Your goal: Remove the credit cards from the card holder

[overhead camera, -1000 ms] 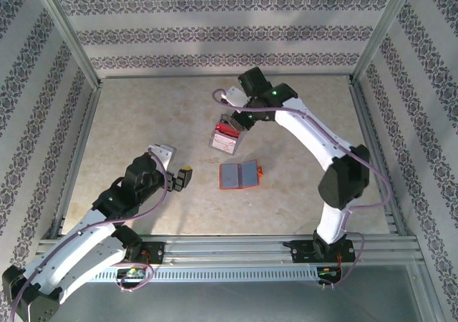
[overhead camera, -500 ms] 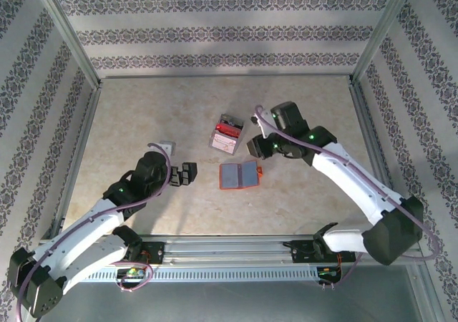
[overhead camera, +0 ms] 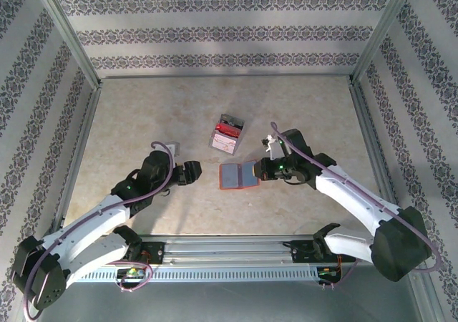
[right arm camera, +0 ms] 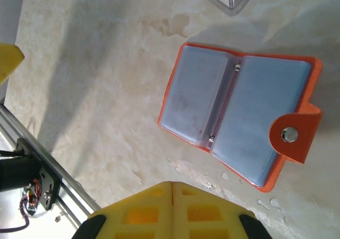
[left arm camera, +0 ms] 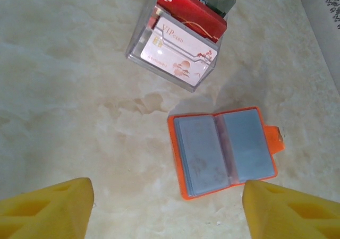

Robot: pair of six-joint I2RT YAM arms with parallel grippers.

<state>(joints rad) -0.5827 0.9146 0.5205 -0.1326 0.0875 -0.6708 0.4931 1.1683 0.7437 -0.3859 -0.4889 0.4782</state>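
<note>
1. Marbled pale table [overhead camera: 143, 114], fenced by patterned walls, carries everything. Low over it, the right gripper [right arm camera: 172, 210] has its yellow pads pressed together on nothing, just beside the snap tab [right arm camera: 291, 135].
2. Across from it, the left gripper [overhead camera: 192, 172] is spread wide and empty, near the holder's left edge but apart from it.
3. Between the two claws the card holder [overhead camera: 238, 174] lies opened flat, grey-blue pockets up, with a clear box [left arm camera: 180, 42] of cards just beyond.
4. It looks light, limp at the spine and slick-sleeved, so it would likely slide when tugged.
5. Best hold, I judge: pin the orange cover or tab with one claw, then pinch a card edge at a pocket mouth. The cards themselves are hard to make out.
</note>
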